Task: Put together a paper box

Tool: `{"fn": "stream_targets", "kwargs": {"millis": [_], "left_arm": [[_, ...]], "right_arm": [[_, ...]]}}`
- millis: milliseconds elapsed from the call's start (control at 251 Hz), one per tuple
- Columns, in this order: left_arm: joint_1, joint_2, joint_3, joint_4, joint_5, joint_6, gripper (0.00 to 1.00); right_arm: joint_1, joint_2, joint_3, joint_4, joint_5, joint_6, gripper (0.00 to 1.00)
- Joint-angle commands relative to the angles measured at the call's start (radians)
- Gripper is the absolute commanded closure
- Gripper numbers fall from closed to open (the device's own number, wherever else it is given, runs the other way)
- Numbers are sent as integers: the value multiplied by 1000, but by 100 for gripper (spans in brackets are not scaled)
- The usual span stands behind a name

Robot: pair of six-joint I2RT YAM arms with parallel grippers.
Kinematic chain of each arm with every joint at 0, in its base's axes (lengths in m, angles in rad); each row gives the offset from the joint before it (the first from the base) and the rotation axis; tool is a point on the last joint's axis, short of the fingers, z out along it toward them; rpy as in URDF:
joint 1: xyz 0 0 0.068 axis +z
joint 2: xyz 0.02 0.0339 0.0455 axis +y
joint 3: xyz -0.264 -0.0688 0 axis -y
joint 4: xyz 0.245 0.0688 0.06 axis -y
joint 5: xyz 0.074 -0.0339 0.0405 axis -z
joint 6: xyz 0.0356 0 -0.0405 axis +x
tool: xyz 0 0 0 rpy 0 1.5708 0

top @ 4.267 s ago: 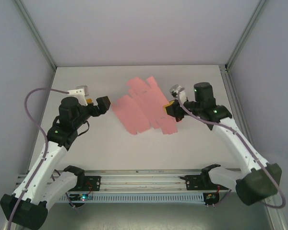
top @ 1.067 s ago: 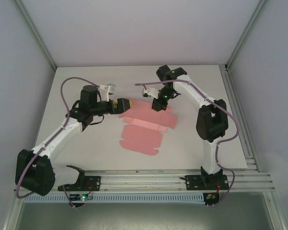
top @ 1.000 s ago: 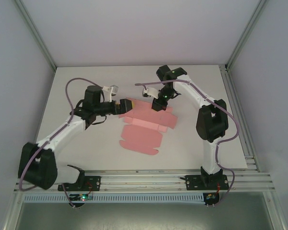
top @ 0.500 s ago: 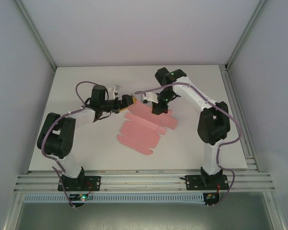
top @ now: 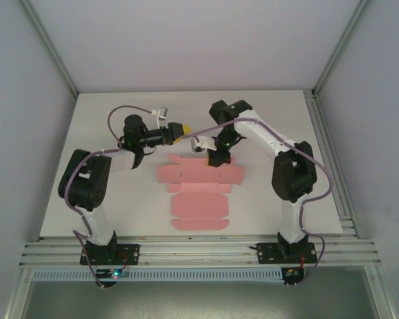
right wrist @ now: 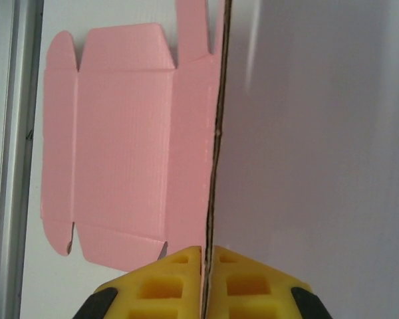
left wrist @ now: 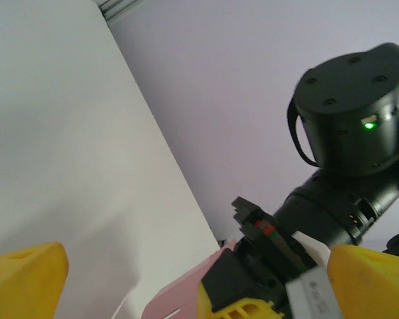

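Against the frame half a second earlier, on the table [top: 106, 133] the left arm [top: 93, 176] is now reaching slightly farther from its base, and the paper box [top: 199, 193] is lying square to the table edges instead of diagonally. It is a flat creased sheet at mid-table. The sheet is extending from the right gripper [top: 217, 159], which is pinching the far edge with jaws closed on the card, toward the near edge, panels stacked far to near. The left gripper [top: 180, 130] is hovering wide-spread and empty just beyond the far-left corner, so it is judged the nearer free claw for the left flaps.
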Motion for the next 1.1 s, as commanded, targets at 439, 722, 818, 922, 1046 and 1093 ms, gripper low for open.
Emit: {"fn": "stream_targets", "kwargs": {"millis": [439, 722, 818, 922, 1046, 1093], "left_arm": [[-28, -368, 100, -1165, -392, 797, 7], [-27, -283, 152, -1138, -194, 949, 22], [-29, -266, 168, -1152, -151, 958, 33], [-31, -267, 167, -1142, -146, 944, 57], [-44, -294, 154, -1132, -173, 929, 71], [-56, -304, 149, -1130, -183, 927, 72]], "right_arm": [[-42, -49, -6, 25, 12, 88, 100], [-42, -48, -2, -22, -40, 32, 100], [-44, -41, 13, -15, -33, 54, 100], [-44, -23, 45, -8, -12, 103, 100], [-45, -8, 66, 24, 10, 180, 100], [-44, -10, 66, 40, 10, 202, 100]]}}
